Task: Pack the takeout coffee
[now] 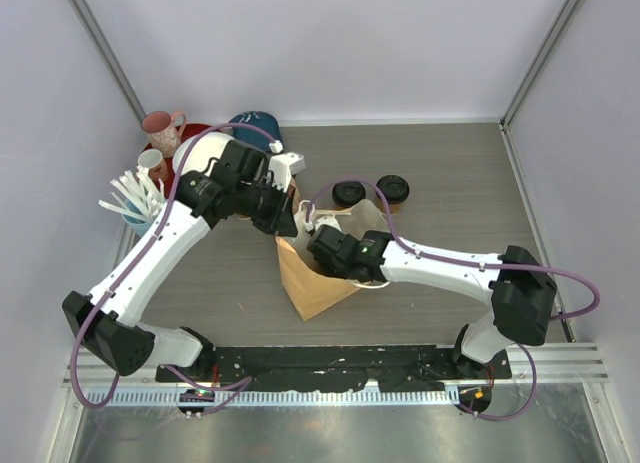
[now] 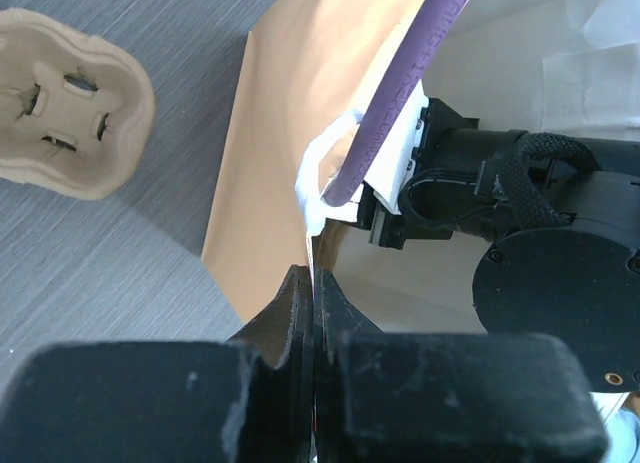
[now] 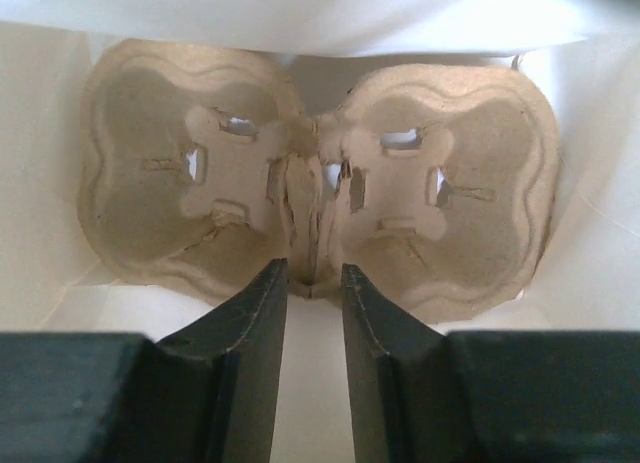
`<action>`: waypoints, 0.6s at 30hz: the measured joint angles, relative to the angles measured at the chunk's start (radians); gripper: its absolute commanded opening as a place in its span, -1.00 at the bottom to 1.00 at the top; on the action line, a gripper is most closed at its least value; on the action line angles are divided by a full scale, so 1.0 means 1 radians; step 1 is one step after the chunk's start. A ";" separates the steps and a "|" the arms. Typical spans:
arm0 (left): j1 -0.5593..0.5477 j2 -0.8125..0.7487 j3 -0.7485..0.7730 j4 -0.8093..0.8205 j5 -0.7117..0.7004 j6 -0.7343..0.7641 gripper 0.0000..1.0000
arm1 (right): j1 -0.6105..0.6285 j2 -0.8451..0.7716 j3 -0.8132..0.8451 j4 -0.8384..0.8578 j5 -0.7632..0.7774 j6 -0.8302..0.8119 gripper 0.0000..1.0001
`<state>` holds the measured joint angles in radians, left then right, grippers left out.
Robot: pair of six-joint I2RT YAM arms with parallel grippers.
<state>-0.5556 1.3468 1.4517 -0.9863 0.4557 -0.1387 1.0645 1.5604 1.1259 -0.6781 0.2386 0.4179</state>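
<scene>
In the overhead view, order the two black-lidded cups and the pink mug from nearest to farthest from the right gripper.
1. Left lidded cup, just behind the paper bag.
2. Right lidded cup, beside it.
3. Pink mug, back-left corner.

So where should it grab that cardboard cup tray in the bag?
Probably the raised middle ridge of the tray, coming straight in through the mouth of the bag: the ridge stands up thin between the two cup wells.

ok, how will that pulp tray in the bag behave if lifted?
Pulp tray likely light, fairly stiff: thin moulded shell, no sag. Centre ridge looks creased, so it may fold there. Rough matte surface, so slipping from the right tool seems unlikely.
</scene>
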 measured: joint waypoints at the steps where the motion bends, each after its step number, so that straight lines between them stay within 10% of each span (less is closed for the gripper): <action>1: 0.000 0.000 -0.001 0.001 0.001 0.012 -1.00 | 0.000 0.000 0.003 -0.005 -0.002 0.001 -0.17; 7: 0.000 -0.005 -0.002 0.002 0.003 0.072 -1.00 | -0.004 -0.005 0.067 -0.095 -0.016 0.011 0.45; 18: -0.014 -0.026 -0.001 -0.039 0.008 0.209 -1.00 | -0.006 -0.134 0.192 -0.126 -0.013 -0.008 0.72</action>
<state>-0.5694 1.3209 1.4506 -1.0256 0.4637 0.0704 1.0580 1.4265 1.3178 -0.8043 0.2256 0.4099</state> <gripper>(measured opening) 0.009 0.855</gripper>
